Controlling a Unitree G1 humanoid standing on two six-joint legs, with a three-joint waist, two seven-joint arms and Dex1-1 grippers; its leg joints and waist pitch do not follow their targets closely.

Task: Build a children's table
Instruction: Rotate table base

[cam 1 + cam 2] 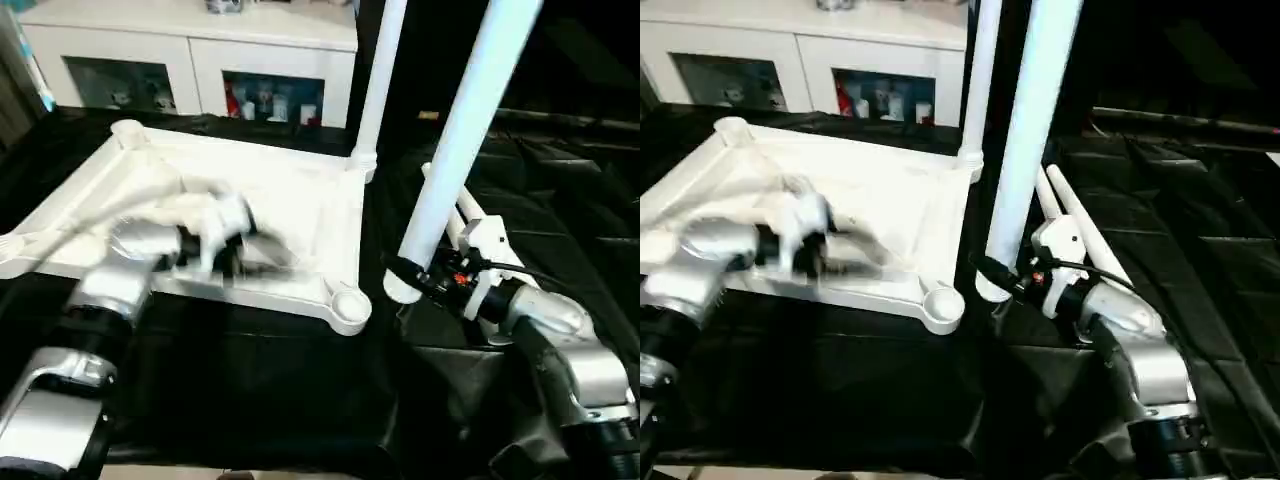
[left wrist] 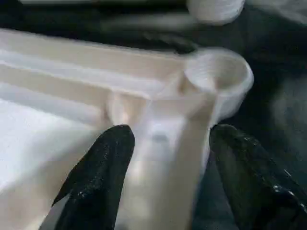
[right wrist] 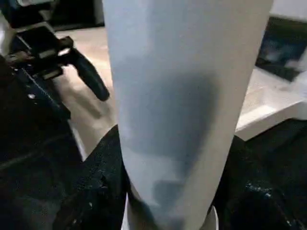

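Note:
The white tabletop lies underside up on black cloth. One white leg stands upright in its far right corner socket. My left gripper is over the near rim, and its black fingers clamp the rim beside the empty near right socket. Just right of that corner, my right gripper is shut on the lower end of a second leg. This leg rises steeply and leans right. Its flared foot hangs close above the cloth.
Two more white legs lie side by side on the black cloth behind my right gripper. A white glass-door cabinet stands along the far side, behind the tabletop.

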